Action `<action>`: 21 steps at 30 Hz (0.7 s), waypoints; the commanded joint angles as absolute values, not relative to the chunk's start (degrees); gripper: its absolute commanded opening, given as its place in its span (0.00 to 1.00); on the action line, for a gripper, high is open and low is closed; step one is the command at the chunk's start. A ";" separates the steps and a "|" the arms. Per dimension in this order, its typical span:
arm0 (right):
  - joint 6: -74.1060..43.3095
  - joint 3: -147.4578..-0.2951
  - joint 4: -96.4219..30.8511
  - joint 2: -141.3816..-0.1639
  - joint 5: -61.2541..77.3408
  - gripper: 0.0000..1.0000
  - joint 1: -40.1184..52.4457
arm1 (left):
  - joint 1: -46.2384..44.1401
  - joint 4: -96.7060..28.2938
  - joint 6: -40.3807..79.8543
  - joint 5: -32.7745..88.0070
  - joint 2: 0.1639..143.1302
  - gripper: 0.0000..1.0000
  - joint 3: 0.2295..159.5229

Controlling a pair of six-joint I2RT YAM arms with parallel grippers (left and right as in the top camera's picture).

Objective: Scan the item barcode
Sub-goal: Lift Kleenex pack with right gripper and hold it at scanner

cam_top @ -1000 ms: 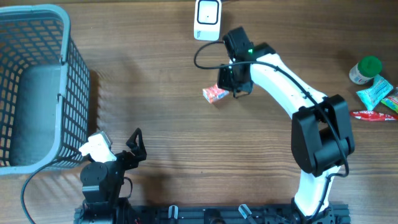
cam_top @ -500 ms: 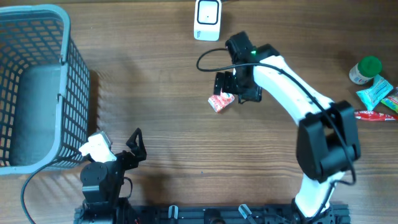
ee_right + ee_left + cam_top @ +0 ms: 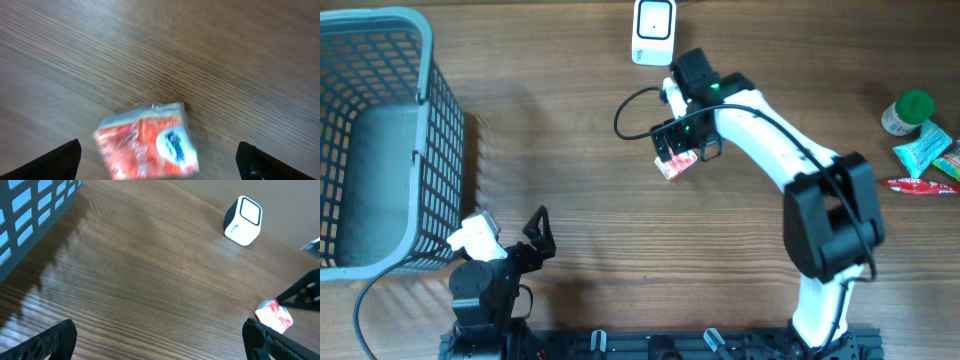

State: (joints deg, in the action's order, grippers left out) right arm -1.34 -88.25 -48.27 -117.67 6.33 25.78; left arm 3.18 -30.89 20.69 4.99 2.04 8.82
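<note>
The item, a small red and white tissue pack (image 3: 677,166), lies on the wooden table just below the white barcode scanner (image 3: 653,31). My right gripper (image 3: 682,148) hovers right over the pack, open. In the right wrist view the pack (image 3: 147,143) sits blurred between the wide-spread fingertips (image 3: 60,161), touching neither. My left gripper (image 3: 538,230) rests open at the front left, holding nothing. The left wrist view, past that open left gripper (image 3: 160,345), shows the scanner (image 3: 243,214) far off and the pack (image 3: 274,316) at the right.
A grey mesh basket (image 3: 380,130) stands at the left edge; its wall also shows in the left wrist view (image 3: 30,210). At the far right lie a green-lidded bottle (image 3: 908,112), a teal packet (image 3: 923,150) and a red stick packet (image 3: 920,185).
My right gripper has opened and let go of the pack, which now lies on the table. The gripper has shifted a little to the left. The left arm has not moved.
</note>
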 commanded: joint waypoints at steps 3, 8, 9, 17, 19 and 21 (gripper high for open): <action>2.90 -88.77 -45.84 -122.52 1.45 1.00 29.26 | 3.62 -30.76 20.16 4.47 1.91 1.00 8.49; 2.81 -88.77 -45.84 -125.23 -1.65 1.00 31.20 | 3.62 -30.76 20.14 4.47 1.91 1.00 8.49; 2.59 -88.77 -46.19 -125.60 -1.63 1.00 31.31 | 3.62 -30.76 20.16 4.47 1.91 1.00 8.49; -0.34 -88.79 -51.03 -126.85 -5.45 1.00 31.31 | 3.62 -30.76 20.16 4.47 1.91 1.00 8.49; -0.67 -88.79 -51.72 -126.85 -5.54 0.94 31.33 | 3.62 -30.76 20.16 4.47 1.91 1.00 8.49; -1.50 -88.95 -52.05 -126.74 -5.56 0.90 31.33 | 3.62 -30.76 20.14 4.47 1.91 1.00 8.49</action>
State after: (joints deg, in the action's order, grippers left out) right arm 0.21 -89.03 -51.20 -123.85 -1.72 31.53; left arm 3.18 -30.89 20.69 4.99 2.04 8.82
